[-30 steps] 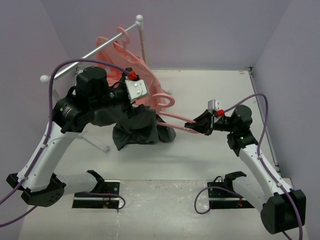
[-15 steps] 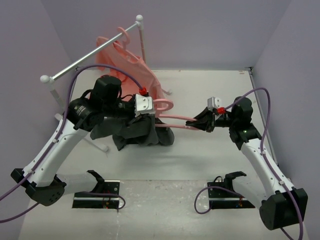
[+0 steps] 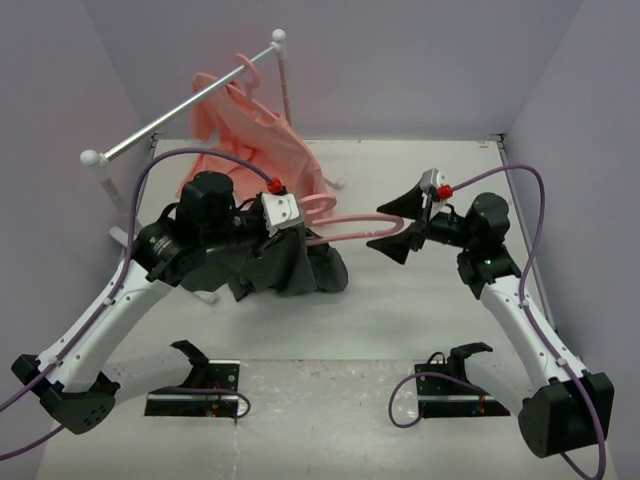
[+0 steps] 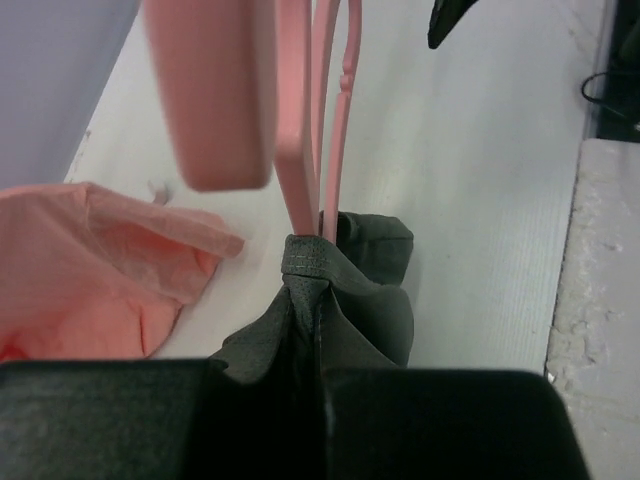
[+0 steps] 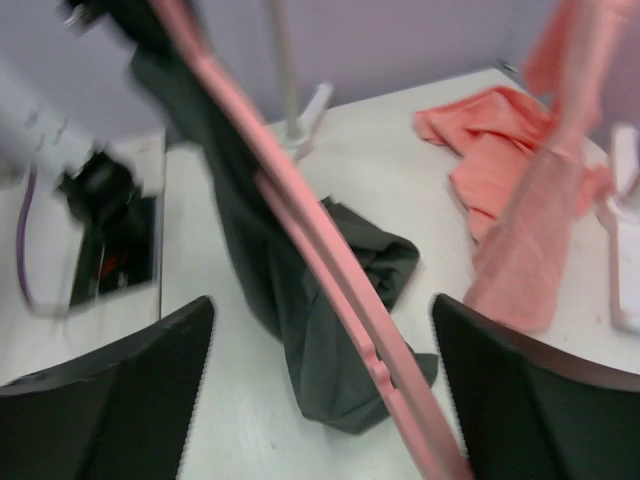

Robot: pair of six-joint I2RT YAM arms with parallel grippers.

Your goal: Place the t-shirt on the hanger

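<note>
The dark grey t-shirt (image 3: 290, 268) hangs bunched under my left gripper (image 3: 298, 238), its lower end resting on the table. In the left wrist view my left gripper (image 4: 320, 375) is shut on the t-shirt (image 4: 365, 300), and the pink hanger (image 4: 300, 170) pokes out of the gathered cloth. The hanger (image 3: 345, 222) reaches right to my right gripper (image 3: 378, 230). That right gripper (image 5: 322, 305) is open. The hanger's arm (image 5: 330, 280) passes between the wide-apart fingers (image 5: 130, 390) without touching them, with the t-shirt (image 5: 310, 340) behind it.
A clothes rack rod (image 3: 180, 110) on a white post (image 3: 285, 75) stands at the back left, with a salmon-pink garment (image 3: 255, 130) hanging from it. More pink cloth (image 3: 205, 172) lies on the table under the rack, and it shows in the left wrist view (image 4: 90, 270) too.
My right gripper has opened and let go of the hanger arm. My left gripper shut on the t-shirt at the hanger and moved down.
</note>
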